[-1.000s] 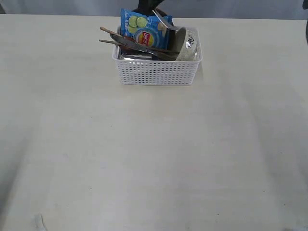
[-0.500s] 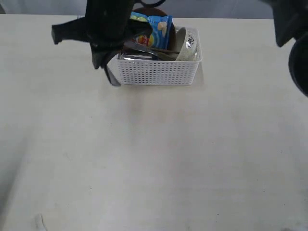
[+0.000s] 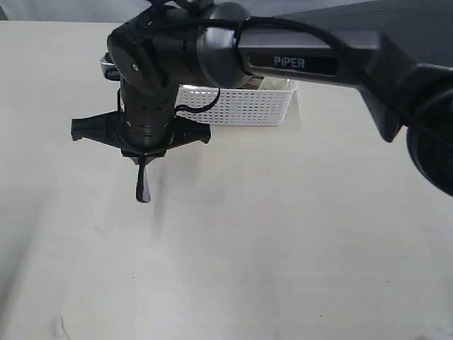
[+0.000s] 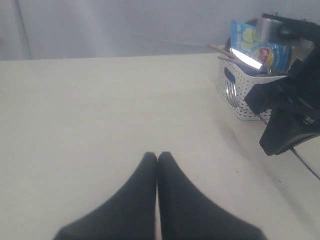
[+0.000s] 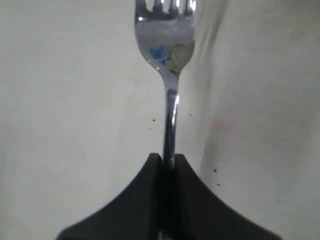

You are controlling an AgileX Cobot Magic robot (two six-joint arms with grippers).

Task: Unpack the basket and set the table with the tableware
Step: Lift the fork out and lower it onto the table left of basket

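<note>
Right gripper is clamped on the fork by its handle, over the counter. In the exterior view, the basket sits at its 2 o'clock. Left gripper is pressed together, empty.

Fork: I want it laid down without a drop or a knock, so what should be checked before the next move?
1. Fork clamped in the right pincer: ok, jaws shut on the handle.
2. Fork straight in the grip: ok, in line with the jaws, tines pointing away.
3. Table bare under the fork: ok in the right wrist view.
4. Pincer clear of the basket: ok, it hangs over the table beside it.
5. Left pincer out of the way: ok, shut over bare table, apart from the basket.
6. Height of the tines above the table: cannot tell.
</note>
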